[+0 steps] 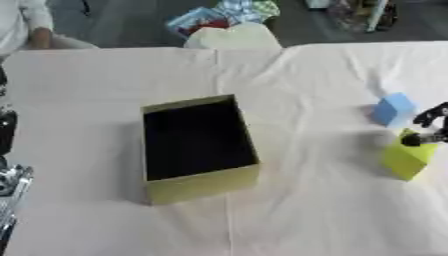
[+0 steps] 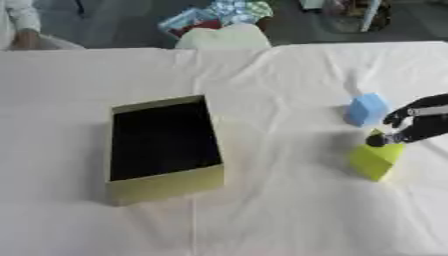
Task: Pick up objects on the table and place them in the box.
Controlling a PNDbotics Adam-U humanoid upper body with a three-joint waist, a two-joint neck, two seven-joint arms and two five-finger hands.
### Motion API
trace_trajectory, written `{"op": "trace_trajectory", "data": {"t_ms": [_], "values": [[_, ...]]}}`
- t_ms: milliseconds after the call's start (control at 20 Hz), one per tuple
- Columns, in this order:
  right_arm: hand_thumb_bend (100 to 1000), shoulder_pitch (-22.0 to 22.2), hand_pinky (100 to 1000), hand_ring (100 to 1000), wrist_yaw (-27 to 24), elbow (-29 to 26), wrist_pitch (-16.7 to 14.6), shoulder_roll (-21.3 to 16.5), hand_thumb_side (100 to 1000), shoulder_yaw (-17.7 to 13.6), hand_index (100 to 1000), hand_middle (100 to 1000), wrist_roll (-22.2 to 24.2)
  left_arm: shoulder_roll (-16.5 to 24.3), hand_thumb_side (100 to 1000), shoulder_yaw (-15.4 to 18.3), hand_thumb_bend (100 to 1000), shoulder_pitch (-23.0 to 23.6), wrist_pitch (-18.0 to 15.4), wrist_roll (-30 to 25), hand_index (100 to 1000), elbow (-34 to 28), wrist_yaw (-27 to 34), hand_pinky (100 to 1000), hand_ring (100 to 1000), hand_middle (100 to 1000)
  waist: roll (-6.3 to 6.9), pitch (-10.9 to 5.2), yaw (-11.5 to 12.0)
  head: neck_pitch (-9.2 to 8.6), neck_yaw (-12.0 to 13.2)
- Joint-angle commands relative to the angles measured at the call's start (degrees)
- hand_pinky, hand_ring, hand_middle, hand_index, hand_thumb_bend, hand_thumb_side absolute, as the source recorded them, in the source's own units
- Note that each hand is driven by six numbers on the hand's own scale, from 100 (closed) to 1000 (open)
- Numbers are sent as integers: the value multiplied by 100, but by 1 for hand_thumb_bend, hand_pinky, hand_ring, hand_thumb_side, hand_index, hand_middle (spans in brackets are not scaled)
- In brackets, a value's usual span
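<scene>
An open yellow-green box (image 1: 199, 186) with a dark inside stands left of the table's middle. At the right lies a small blue cube (image 2: 367, 109). Just in front of it a yellow block (image 2: 374, 160) sits flat, turned at an angle. My right hand (image 2: 422, 123) comes in from the right edge, its dark fingers open just above the block. Black and silver parts of my left arm (image 1: 9, 180) show at the left edge; the hand itself is not distinct.
A white cloth (image 1: 315, 210) covers the table. Beyond the far edge are a pale cushion (image 1: 232, 37) and colourful clutter (image 1: 219, 15) on the floor. A person's sleeve (image 1: 22, 22) shows at the far left corner.
</scene>
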Motion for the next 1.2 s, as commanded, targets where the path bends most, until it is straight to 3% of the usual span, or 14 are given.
{"op": "trace_trajectory", "data": {"t_ms": [50, 550, 900, 1200], "values": [[569, -91, 746, 770, 213, 37, -48, -116, 969, -54, 989, 907, -7, 117, 661, 31, 471, -47, -19, 22, 731, -85, -15, 859, 644, 753, 2, -52, 6, 30, 68], [562, -35, 739, 760, 369, 243, -272, 38, 992, -56, 992, 899, -7, 96, 661, 23, 469, -47, -12, 12, 730, -85, -12, 860, 643, 753, 21, -38, 18, 30, 159], [552, -8, 729, 743, 358, 285, -292, 140, 957, -41, 987, 884, -7, 82, 662, 19, 470, -48, -6, 3, 730, -85, -7, 861, 642, 753, 30, -30, 22, 30, 166], [526, 26, 709, 708, 454, 285, -277, 184, 871, -49, 965, 846, -7, 72, 663, 19, 470, -50, -5, 4, 729, -85, -5, 861, 642, 753, 29, -30, 33, 30, 167]]}}
